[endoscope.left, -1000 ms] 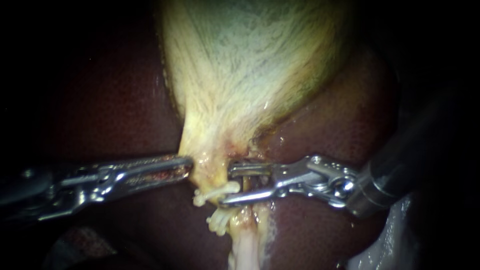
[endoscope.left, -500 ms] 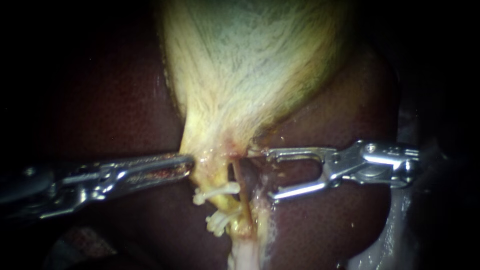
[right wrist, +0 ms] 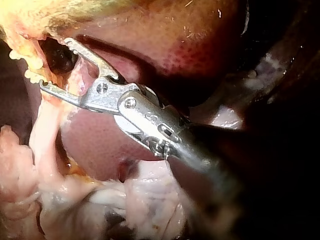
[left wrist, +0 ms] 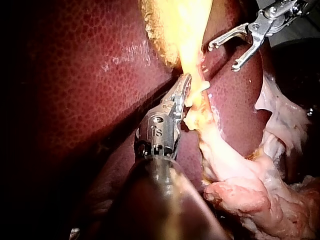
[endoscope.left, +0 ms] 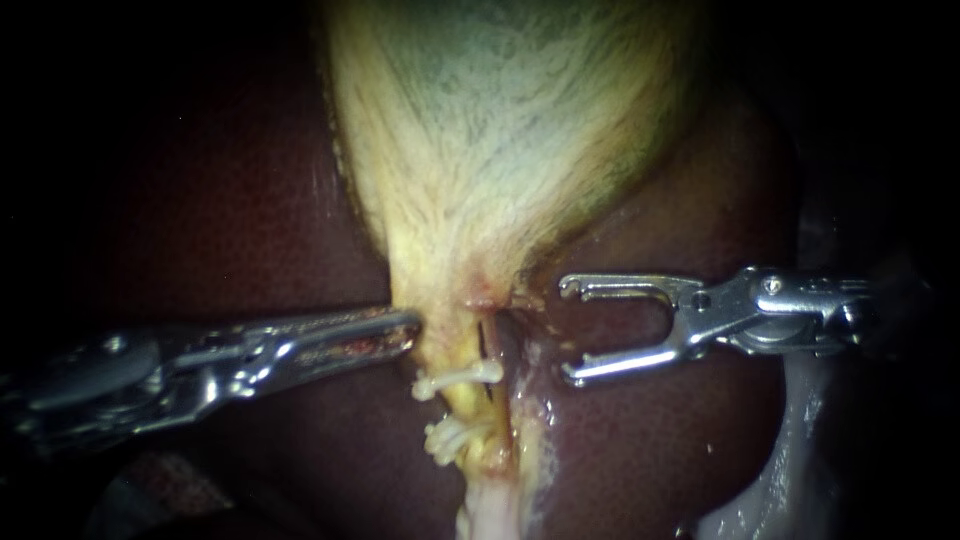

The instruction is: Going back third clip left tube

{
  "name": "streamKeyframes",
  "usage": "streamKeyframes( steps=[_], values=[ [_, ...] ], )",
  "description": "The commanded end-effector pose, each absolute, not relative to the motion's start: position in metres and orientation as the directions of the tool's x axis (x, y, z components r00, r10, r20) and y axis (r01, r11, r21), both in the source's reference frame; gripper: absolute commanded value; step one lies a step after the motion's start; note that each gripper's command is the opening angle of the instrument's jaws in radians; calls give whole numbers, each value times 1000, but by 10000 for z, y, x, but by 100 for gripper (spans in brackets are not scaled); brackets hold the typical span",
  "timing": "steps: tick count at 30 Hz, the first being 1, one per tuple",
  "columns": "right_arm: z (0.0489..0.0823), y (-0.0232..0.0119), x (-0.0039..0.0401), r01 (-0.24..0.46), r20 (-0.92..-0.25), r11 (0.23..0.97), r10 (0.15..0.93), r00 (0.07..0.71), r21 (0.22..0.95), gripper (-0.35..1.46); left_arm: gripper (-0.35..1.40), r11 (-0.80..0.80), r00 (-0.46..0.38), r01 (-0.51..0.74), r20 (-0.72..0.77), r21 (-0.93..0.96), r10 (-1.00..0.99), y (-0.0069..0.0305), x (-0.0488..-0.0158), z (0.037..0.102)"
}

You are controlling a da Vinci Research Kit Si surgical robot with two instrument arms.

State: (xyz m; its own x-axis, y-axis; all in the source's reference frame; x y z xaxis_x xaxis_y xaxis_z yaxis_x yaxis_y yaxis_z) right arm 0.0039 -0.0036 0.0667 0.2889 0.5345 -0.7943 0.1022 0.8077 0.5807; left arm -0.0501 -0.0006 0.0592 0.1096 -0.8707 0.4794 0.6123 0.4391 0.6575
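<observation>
Left instrument: shaft comes in low from the left. Jaws lie together, with their tips closed on the left edge of the gallbladder where it narrows to a neck. The left wrist view shows the same, the tips pressed into yellow tissue.

Liver: dark red and mottled, lying on both sides of the gallbladder.

Left tube: a pale yellow strand that runs down from the neck, just right of the left instrument's tips.

Upper clip: small and white, set crosswise on the left tube. Its ends stick out to the left.

Lower cluster: also white, set on the same tube a little further down. It has several prongs and looks like two clips lying close together, though I cannot separate them for certain.

Thin brown strand: lies just right of the clipped tube. It carries no clip.

Right instrument: comes in from the right, level with the neck. Jaws are spread wide with nothing between them. The hooked tips point at the tubes but stand apart from them, over the liver.

Count: two instruments, one gallbladder, one single clip plus the cluster, all on the left tube.
</observation>
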Motion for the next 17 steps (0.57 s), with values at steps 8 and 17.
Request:
streamKeyframes(
  steps=[8, 17],
  values=[
    [667, -37, 37, 103, -794, 807, 535, 289, 581, 60, -25, 440, 110, 611, 479, 658, -871, -4, -506, 598],
    [664, -39, 37, 104, -794, 807, 534, 289, 581, 60, -25, 440, 110, 611, 479, 658, -871, -4, -506, 598]
  ],
)
